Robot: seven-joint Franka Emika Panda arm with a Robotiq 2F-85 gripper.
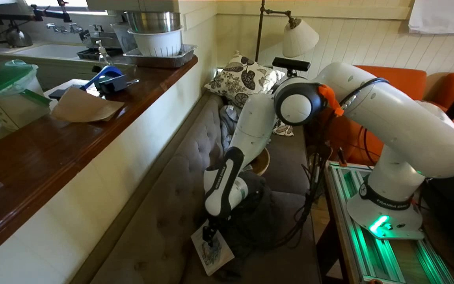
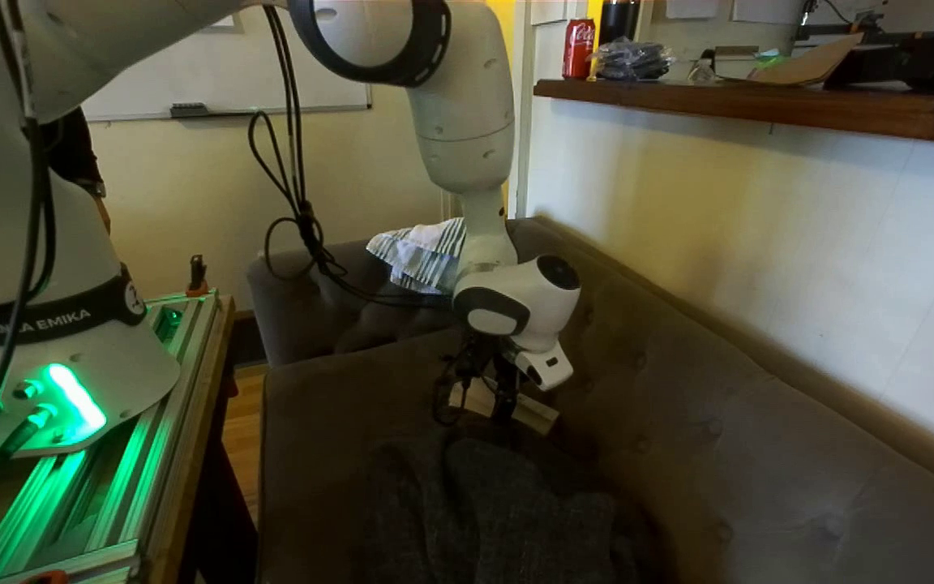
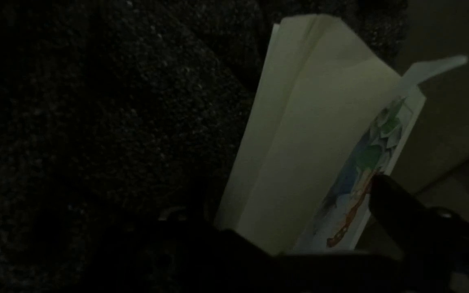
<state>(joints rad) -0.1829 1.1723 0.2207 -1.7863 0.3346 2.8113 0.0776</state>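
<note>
A pale book or booklet (image 1: 221, 258) with a coloured drawing lies on the grey couch; it also shows in an exterior view (image 2: 536, 415). In the dark wrist view, the book (image 3: 299, 122) has a plain page or cover partly lifted over the drawing. My gripper (image 1: 210, 236) points down at the book and also shows in an exterior view (image 2: 503, 405). In the wrist view, the gripper's (image 3: 289, 187) fingers stand wide apart, with the book between them; the right fingertip overlaps its edge. Contact cannot be told. A dark grey blanket (image 2: 532, 519) lies beside the book.
The tufted couch back (image 1: 160, 221) runs along the wall under a brown wooden counter (image 1: 93, 138). A round bowl (image 1: 264, 161) and a patterned pillow (image 1: 246, 79) sit farther along the couch. A striped cloth (image 2: 422, 251) hangs over the couch arm. Black cables (image 1: 309, 201) hang beside the arm.
</note>
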